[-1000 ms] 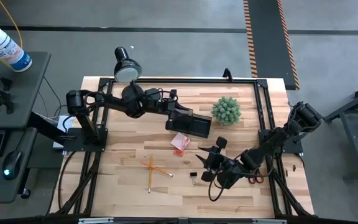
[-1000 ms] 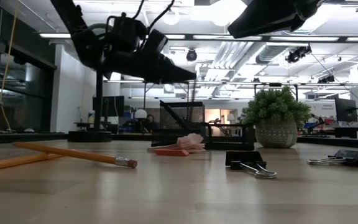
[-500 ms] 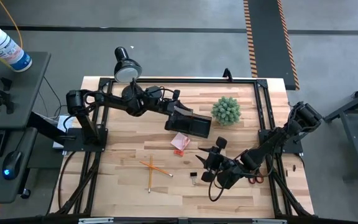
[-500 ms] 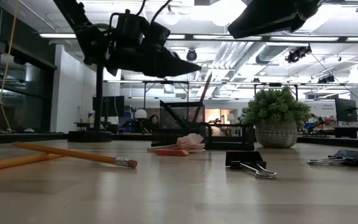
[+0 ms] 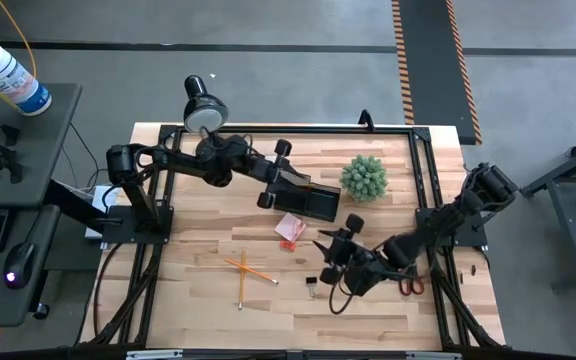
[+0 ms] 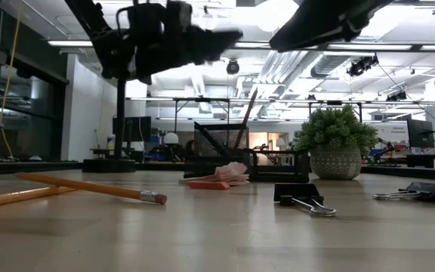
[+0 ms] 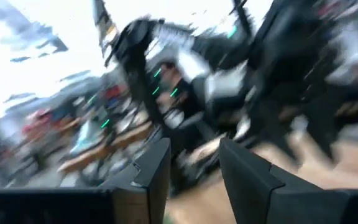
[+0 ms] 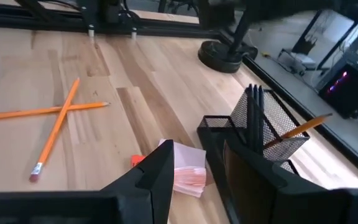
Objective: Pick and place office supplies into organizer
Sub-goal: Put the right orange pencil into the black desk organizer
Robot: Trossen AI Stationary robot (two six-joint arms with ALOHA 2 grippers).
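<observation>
**Organizer holds pens and a pencil; loose supplies lay on the table**

Organizer, a black mesh desk caddy with a taller back section, stood on the wooden table beside the green spiky plant ball. The right wrist view showed black pens upright in its tall section and one orange pencil leaning out of it at a slant.

The left gripper hung above the table at the organizer's lamp-side end, raised well clear of the surface in the low view. Its own wrist view was smeared by motion, yet its two dark fingers stood apart with nothing between them.

The right gripper hovered over the table between the organizer and the near edge, just beside the pink sticky-note pad. Its fingers were apart and empty, pointing toward the pad and the organizer.

Two more pencils lay crossed on the wood, left of the right gripper. A small black binder clip sat near them, and the low view showed a second clip farther to one side. The red-handled scissors lay partly under the right arm near the table's right frame. A black desk lamp stood at the far edge behind the left arm.
</observation>
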